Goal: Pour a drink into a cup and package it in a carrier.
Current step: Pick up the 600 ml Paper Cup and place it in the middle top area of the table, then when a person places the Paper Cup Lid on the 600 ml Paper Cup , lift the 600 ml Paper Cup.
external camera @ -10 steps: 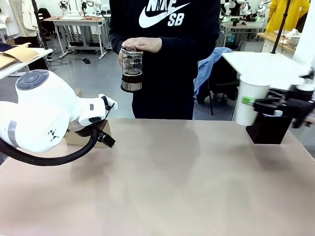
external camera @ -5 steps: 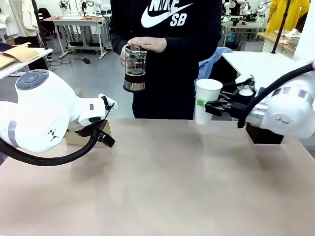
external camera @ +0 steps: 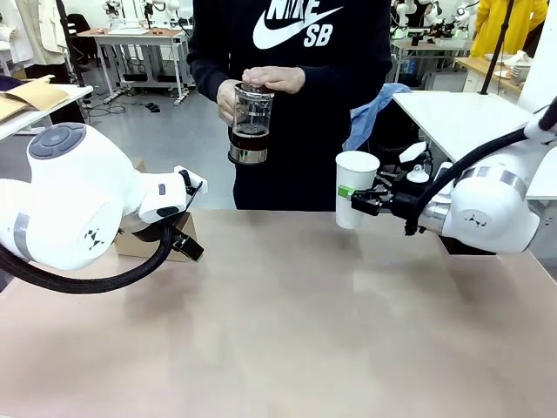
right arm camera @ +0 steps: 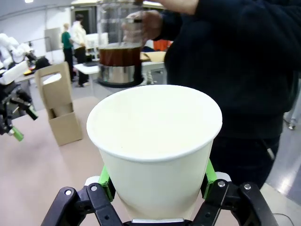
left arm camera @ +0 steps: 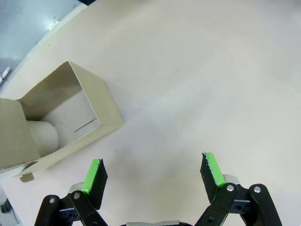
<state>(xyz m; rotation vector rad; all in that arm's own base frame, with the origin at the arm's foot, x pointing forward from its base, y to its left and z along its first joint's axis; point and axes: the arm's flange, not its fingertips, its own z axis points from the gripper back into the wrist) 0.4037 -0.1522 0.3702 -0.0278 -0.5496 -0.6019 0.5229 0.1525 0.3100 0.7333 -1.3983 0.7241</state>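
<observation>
Beige counter (external camera: 287, 322) stretches to the person at the far side, who holds the jug (external camera: 251, 122) of drink (external camera: 250, 139) in both hands. My right hand (external camera: 355, 202) is clamped on an upright white cup (external camera: 357, 174) near it, not touching. My left hand (left arm camera: 153, 172) hangs spread apart beside the carrier (left arm camera: 101, 101).

A pale pinkish-beige table (external camera: 287, 331) is seen, matte and plain. A brown cardboard carrier (external camera: 130, 248) is set upright on it at about 10 o'clock, near the far edge.
</observation>
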